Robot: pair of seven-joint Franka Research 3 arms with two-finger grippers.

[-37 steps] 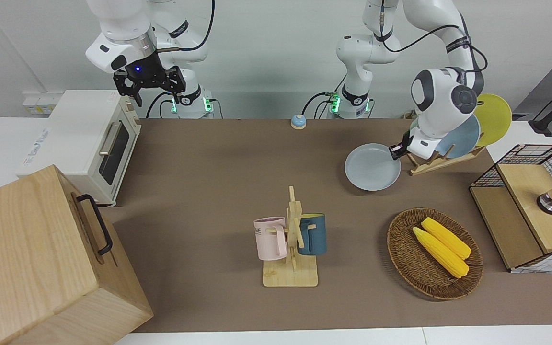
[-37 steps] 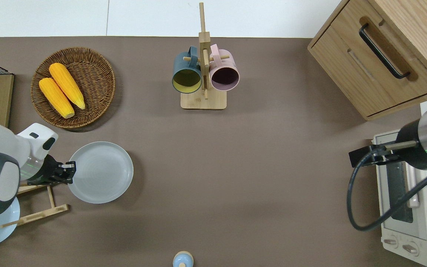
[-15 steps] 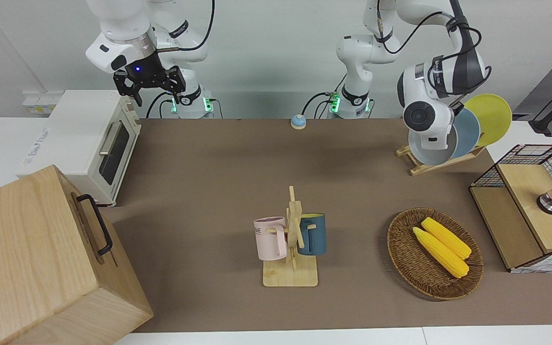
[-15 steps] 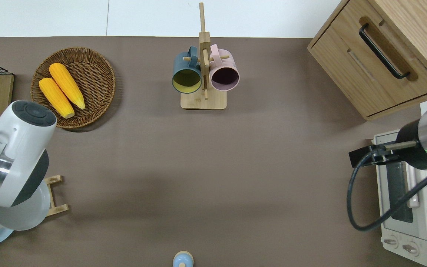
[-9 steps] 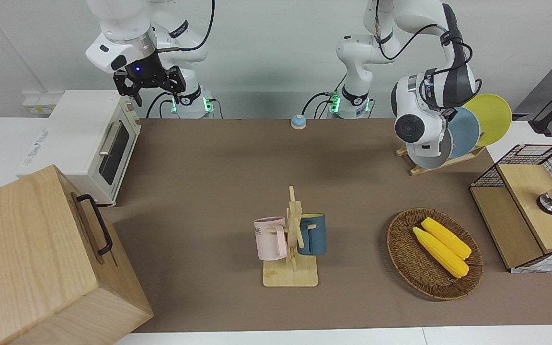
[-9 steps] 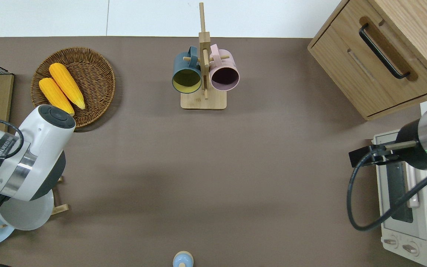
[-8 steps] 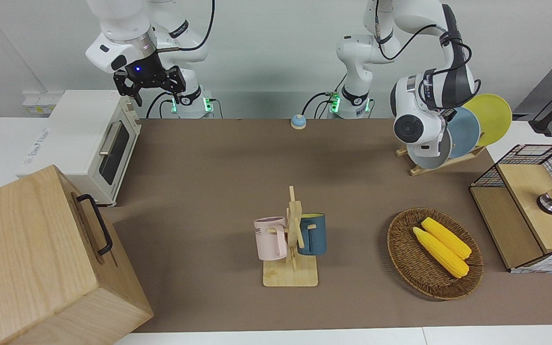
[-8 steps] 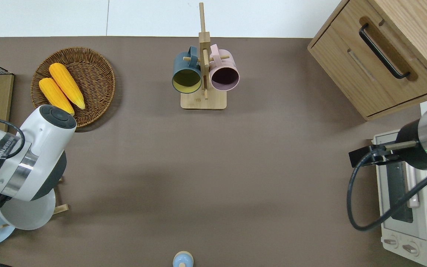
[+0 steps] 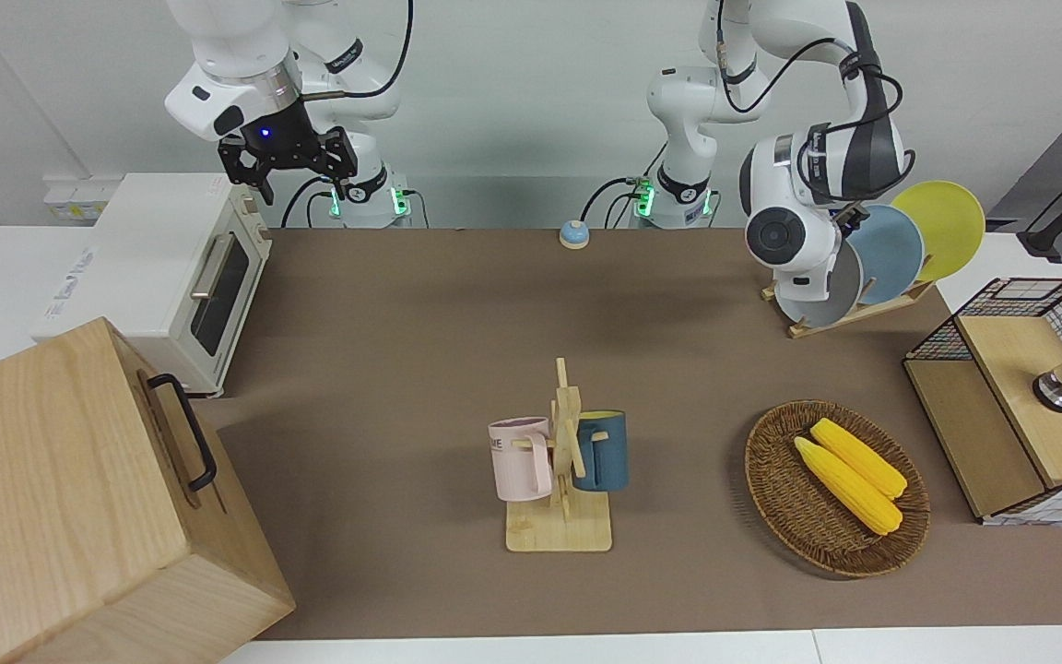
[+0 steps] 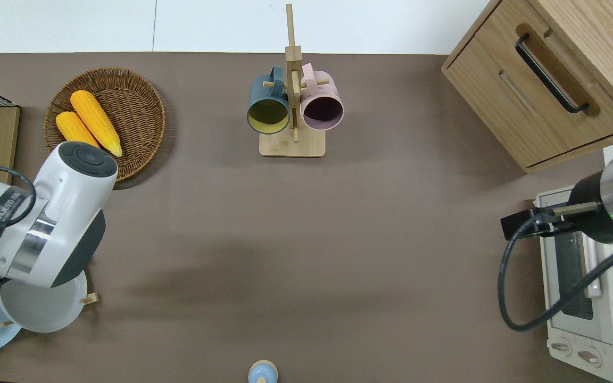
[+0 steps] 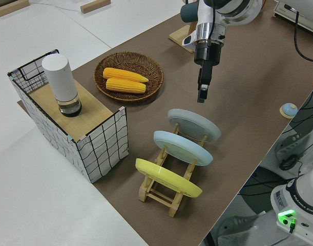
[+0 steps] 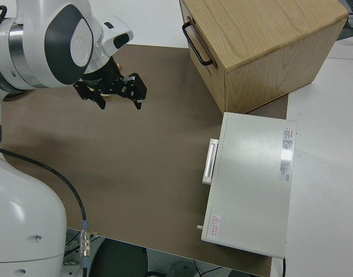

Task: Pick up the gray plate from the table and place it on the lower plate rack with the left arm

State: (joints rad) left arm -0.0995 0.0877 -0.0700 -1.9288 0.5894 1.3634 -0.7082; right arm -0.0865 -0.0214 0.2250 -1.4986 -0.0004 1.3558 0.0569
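Note:
The gray plate [image 9: 833, 291] leans in the lowest slot of the light-wood plate rack [image 9: 863, 312], at the left arm's end of the table [image 9: 420, 350]. It also shows in the left side view [image 11: 193, 124] and in the overhead view [image 10: 40, 309]. My left gripper [image 11: 201, 98] points well sideways just above the plate's rim, apart from it, open and empty. The arm's wrist hides it in the front and overhead views. My right gripper [image 9: 287, 171] is open and parked.
A blue plate [image 9: 890, 254] and a yellow plate [image 9: 948, 226] fill the rack's higher slots. A wicker basket [image 9: 775, 489] of corn, a mug stand [image 9: 560, 516], a wire shelf [image 9: 1001, 415], a toaster oven [image 9: 162, 267] and a wooden cabinet [image 9: 70, 498] stand around the table.
The left arm lifted the gray plate off the table, tilted it and set it into the rack's lowest slot. The gripper has let go and risen slightly. The right arm has not moved.

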